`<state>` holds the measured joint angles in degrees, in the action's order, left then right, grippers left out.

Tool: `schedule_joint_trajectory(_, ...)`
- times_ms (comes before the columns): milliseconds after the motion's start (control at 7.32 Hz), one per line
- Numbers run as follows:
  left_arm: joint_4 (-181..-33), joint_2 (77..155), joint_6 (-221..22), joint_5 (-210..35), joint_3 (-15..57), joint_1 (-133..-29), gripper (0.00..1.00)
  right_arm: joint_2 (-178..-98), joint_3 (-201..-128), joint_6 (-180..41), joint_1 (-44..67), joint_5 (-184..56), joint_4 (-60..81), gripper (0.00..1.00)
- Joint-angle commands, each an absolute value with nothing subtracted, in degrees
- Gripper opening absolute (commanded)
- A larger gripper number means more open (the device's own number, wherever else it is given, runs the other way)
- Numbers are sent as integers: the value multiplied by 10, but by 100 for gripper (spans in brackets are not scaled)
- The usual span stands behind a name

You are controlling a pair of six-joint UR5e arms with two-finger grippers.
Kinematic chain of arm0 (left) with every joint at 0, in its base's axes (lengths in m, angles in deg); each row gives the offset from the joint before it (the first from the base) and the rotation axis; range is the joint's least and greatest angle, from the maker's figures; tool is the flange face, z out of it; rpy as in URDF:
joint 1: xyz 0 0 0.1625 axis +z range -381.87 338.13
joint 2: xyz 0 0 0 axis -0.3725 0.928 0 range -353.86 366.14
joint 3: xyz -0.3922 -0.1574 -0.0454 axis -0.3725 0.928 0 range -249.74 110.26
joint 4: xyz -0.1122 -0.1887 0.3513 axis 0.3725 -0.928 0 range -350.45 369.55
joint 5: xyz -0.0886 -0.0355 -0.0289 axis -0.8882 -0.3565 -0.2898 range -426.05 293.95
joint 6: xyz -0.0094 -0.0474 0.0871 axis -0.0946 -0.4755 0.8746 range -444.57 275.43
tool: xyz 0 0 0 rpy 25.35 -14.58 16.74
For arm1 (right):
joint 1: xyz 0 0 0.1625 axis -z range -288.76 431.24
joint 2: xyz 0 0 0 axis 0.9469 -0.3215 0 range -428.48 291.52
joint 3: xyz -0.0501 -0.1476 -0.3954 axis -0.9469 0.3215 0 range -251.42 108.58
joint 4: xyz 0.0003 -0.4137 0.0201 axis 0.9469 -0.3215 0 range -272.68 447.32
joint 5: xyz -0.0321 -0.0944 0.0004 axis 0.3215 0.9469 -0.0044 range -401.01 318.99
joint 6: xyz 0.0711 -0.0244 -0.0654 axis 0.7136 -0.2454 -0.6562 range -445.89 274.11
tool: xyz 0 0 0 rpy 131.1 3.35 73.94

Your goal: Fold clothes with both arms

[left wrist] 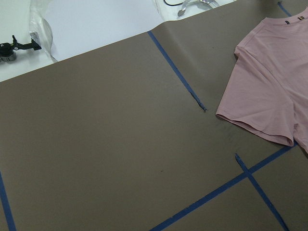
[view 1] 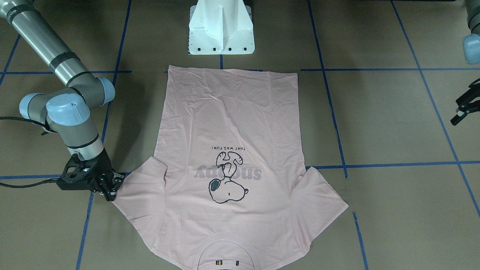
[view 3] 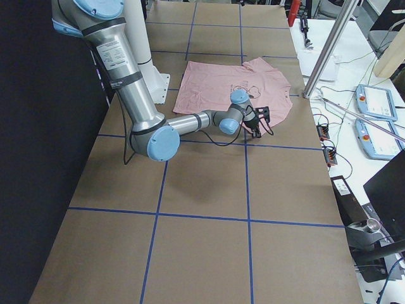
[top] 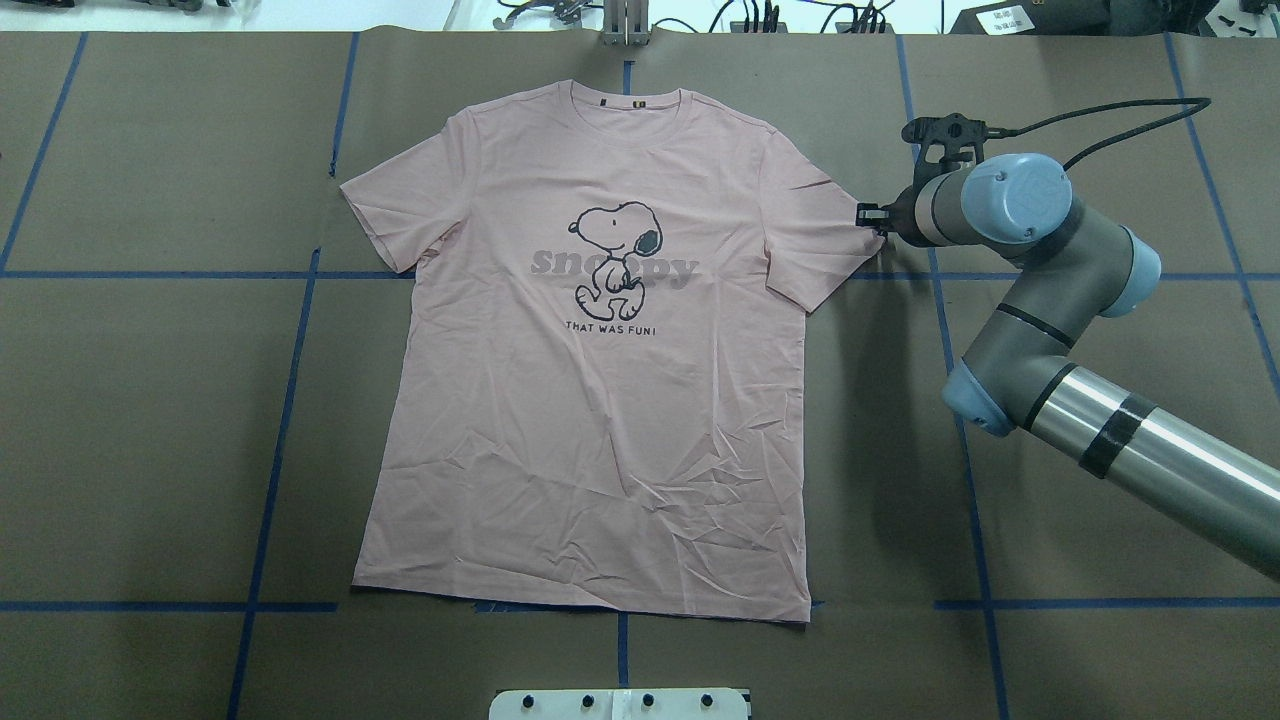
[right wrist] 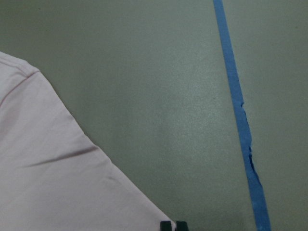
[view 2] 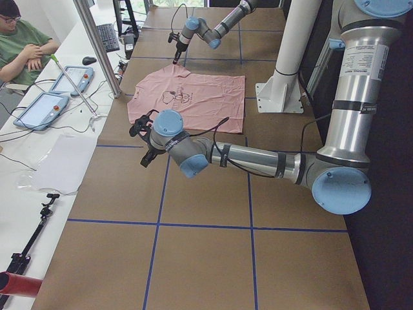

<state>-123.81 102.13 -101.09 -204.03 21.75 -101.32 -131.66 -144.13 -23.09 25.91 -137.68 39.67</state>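
Observation:
The pale pink T-shirt [top: 600, 400] lies flat, Snoopy print up, collar towards the far edge. It also shows in the front view [view 1: 228, 123]. My right gripper [top: 870, 217] is low at the tip of the shirt's right sleeve. In the right wrist view its fingertips [right wrist: 167, 225] sit close together at the sleeve corner [right wrist: 53, 183], so it looks shut on it. In the front view it is beside that sleeve [view 1: 111, 190]. My left gripper [view 1: 455, 112] is open and empty, off to the shirt's left, above the table. The left wrist view shows the left sleeve [left wrist: 269, 91].
The white pedestal base [view 1: 221, 30] stands just behind the shirt's hem. Blue tape lines [top: 290, 400] grid the brown table. A white side bench with tablets [view 2: 39, 110] and a seated operator [view 2: 26, 45] lies beyond the far edge.

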Motion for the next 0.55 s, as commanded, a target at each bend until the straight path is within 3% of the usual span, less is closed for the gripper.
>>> schedule_joint_trajectory(0,-1238,1021,-1011,-2040,218,-1013,100,-1313,-1442,-227,260,-1375,394,0)
schedule_joint_trajectory(410,-1239,1021,-1011,-2040,217,-1013,100,-1257,-1534,-196,273,-1366,202,0)
